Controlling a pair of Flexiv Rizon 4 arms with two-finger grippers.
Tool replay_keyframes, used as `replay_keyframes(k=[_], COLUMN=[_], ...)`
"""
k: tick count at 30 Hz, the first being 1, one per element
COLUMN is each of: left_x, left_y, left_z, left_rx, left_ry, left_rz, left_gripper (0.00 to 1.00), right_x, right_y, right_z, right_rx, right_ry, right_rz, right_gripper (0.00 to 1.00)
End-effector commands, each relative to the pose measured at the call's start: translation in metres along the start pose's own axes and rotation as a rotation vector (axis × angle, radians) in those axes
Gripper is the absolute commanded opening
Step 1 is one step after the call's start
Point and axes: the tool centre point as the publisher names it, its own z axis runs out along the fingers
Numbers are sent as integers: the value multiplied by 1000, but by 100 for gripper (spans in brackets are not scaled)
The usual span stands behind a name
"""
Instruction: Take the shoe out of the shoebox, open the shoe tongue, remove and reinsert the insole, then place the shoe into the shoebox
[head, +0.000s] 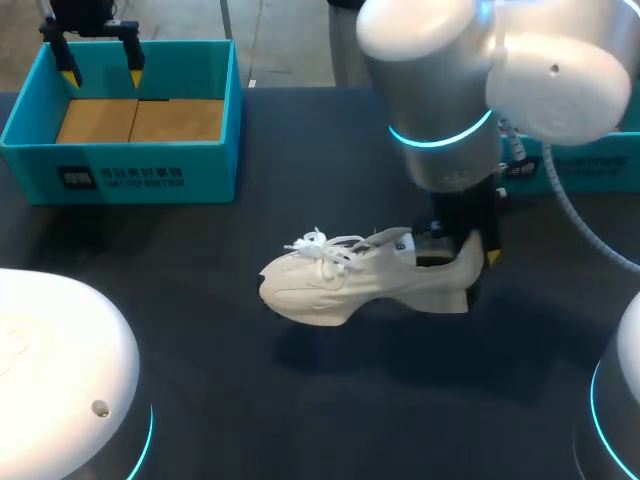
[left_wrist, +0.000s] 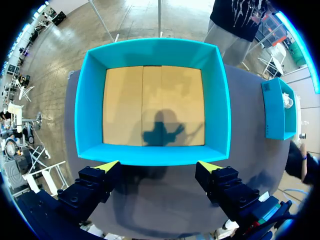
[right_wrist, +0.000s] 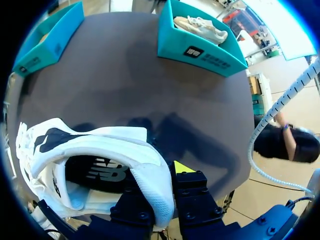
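Observation:
A white shoe (head: 350, 285) is held above the dark table near the middle, toe to the left, laces loose. My right gripper (head: 466, 252) is shut on its heel. In the right wrist view one finger is inside the shoe (right_wrist: 100, 145) and the other is outside the heel wall, with the gripper (right_wrist: 160, 187) pinching it. A dark insole (right_wrist: 100, 172) shows inside the shoe. The teal shoebox (head: 150, 180) stands at the back left, empty, with a bare cardboard floor (left_wrist: 150, 105). My left gripper (head: 102, 72) hangs open above its far side, holding nothing (left_wrist: 159, 167).
A second teal box (head: 590, 165) stands at the back right, with another white shoe (right_wrist: 200, 27) in it. My right arm's large wrist (head: 440, 80) hangs over the table behind the shoe. Bare dark table (head: 200, 380) lies in front of the shoe.

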Motion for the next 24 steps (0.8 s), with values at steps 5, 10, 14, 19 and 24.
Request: replay_keyframes(k=[5,10,14,19,24], left_x=[0,0,0,0,0], left_y=[0,0,0,0,0], left_z=[0,0,0,0,0], left_rx=[-1,-1,-1,-1,-1], left_ry=[0,0,0,0,0], left_rz=[0,0,0,0,0], left_gripper=[100,100,100,100,100], right_x=[27,39,48,60,71], right_y=[11,17,19,20,19], right_z=[10,21,32,45,60], right_rx=[-5,-24,-32,-39,-40], right_ry=[-6,-12,-14,-36,-38], right_rz=[19,33,32,25,44], right_gripper=[0,0,0,0,0])
